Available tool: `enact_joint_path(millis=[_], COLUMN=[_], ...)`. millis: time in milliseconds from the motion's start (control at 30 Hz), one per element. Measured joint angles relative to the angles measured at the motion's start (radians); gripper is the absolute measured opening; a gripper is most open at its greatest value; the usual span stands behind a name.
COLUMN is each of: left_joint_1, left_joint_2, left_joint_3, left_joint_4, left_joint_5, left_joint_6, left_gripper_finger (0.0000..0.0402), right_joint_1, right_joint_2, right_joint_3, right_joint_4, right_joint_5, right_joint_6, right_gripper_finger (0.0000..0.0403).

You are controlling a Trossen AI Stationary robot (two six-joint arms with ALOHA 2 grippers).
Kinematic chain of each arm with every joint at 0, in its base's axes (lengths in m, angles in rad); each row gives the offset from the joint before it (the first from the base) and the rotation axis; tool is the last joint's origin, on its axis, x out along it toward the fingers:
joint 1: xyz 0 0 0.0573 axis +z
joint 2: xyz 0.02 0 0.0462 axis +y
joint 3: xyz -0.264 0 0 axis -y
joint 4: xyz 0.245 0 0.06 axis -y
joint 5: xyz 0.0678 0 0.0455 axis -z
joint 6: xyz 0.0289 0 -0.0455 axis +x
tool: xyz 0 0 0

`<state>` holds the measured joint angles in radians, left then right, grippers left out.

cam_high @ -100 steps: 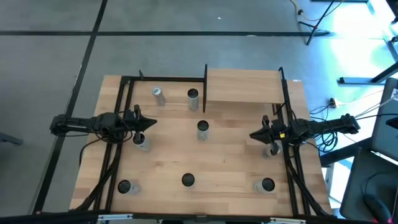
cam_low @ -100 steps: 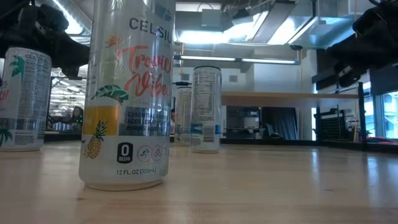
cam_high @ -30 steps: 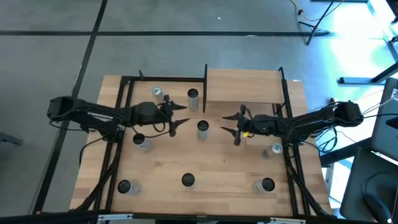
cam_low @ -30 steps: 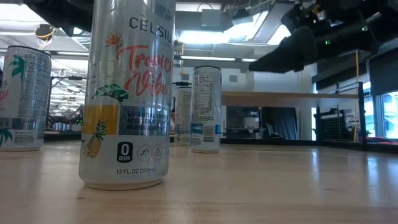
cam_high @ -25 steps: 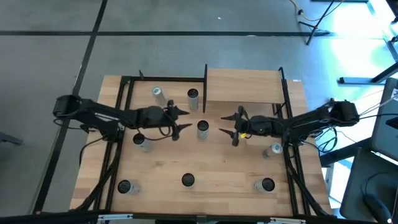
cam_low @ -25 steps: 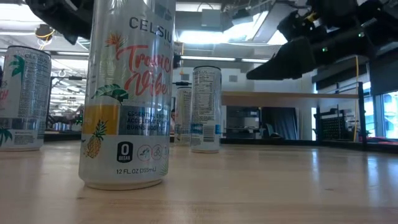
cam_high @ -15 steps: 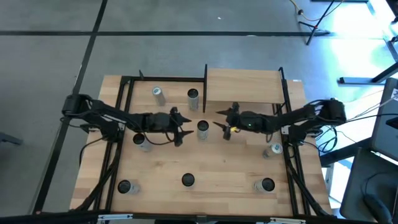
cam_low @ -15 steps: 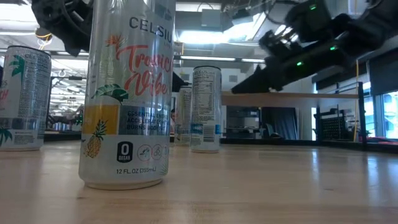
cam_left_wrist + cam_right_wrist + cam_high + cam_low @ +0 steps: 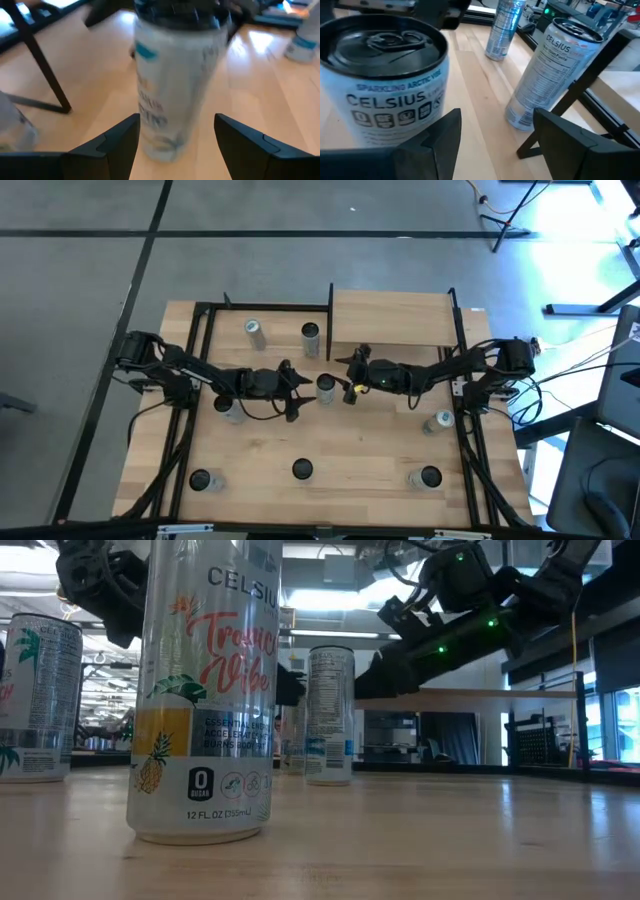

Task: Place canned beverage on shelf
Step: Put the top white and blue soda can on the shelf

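A silver beverage can (image 9: 325, 387) stands upright on its base at the middle of the table; it also shows in the low view (image 9: 330, 715). My left gripper (image 9: 298, 388) is just left of it, open; in its wrist view the can (image 9: 175, 75) stands ahead of the gap (image 9: 175, 150) between the fingers. My right gripper (image 9: 348, 385) is just right of the can, open, with the can (image 9: 385, 85) close by one finger (image 9: 437, 142). The shelf (image 9: 392, 318), a raised light-wood board, sits at the far right.
Several other cans stand about the table: two at the far left (image 9: 254, 332) (image 9: 310, 335), one under the left arm (image 9: 228, 408), one at the right (image 9: 437, 421), three along the near edge (image 9: 302, 470). A black frame post (image 9: 330, 320) borders the shelf's left side.
Both arms have reached in toward the middle can. My left gripper has gone toward the table's right edge and my right gripper toward the left edge, until their fingertips stand close on either side of the can. The can has stayed in place.
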<state>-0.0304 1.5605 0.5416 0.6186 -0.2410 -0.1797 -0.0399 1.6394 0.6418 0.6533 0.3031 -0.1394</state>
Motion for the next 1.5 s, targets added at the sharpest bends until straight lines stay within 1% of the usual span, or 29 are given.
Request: enact_joint_path(millis=[67,133,267,300,433,467,500,600,633,867,1000,1167,1300,1433,1500], left_joint_1=[0.001,0.003,0.006,0.005,0.005,0.003,0.003,0.005,0.006,0.004,0.005,0.006,0.006,0.007,0.008], left_joint_2=[0.0,0.0,0.0,0.0,0.0,0.0,0.0,0.017,0.029,0.1,0.107,0.1,0.099,0.099,0.098], left_joint_3=[0.0,0.0,0.0,0.0,0.0,0.0,0.0,0.001,0.001,0.055,0.062,0.062,0.062,0.062,0.062], left_joint_4=[0.003,0.011,0.026,0.028,0.028,0.031,0.04,0.077,0.082,0.096,0.091,0.07,0.05,0.032,0.026], left_joint_5=[-0.052,-0.082,-0.075,-0.058,0.098,0.11,0.102,-0.005,-0.016,-0.024,-0.078,-0.139,-0.186,-0.216,-0.247], left_joint_6=[-0.003,-0.005,-0.023,-0.024,-0.024,-0.022,-0.019,-0.003,0.001,0.033,0.033,0.033,0.033,0.033,0.032], left_gripper_finger=[0.0247,0.0247,0.0247,0.0247,0.0247,0.0247,0.0247,0.0247,0.0247,0.0247,0.0247,0.0247,0.0247,0.0247,0.0247], right_joint_1=[0.0,0.001,0.001,0.001,0.001,0.001,0.001,0.001,0.001,0.0,-0.001,0.009,0.035,0.067,0.079], right_joint_2=[0.0,0.0,0.0,0.0,0.0,0.0,0.0,0.0,0.0,0.0,-0.002,-0.006,-0.027,-0.047,-0.049], right_joint_3=[0.0,0.0,0.0,0.0,0.0,0.0,0.0,0.0,0.0,0.0,0.0,0.001,-0.001,-0.003,-0.003], right_joint_4=[0.0,0.0,-0.003,-0.004,-0.006,-0.006,-0.006,-0.006,-0.006,-0.006,-0.028,-0.105,-0.163,-0.186,-0.198], right_joint_5=[-0.002,-0.013,-0.034,-0.034,-0.026,-0.026,-0.026,-0.034,-0.034,-0.032,-0.022,0.022,0.048,0.081,0.083], right_joint_6=[0.0,0.003,0.009,0.012,0.012,0.013,0.013,0.016,0.022,0.03,0.031,0.032,0.03,0.027,0.028], right_gripper_finger=[0.0231,0.0231,0.0231,0.0231,0.0231,0.0231,0.0231,0.0231,0.0231,0.0231,0.0231,0.0231,0.0231,0.0231,0.0231])
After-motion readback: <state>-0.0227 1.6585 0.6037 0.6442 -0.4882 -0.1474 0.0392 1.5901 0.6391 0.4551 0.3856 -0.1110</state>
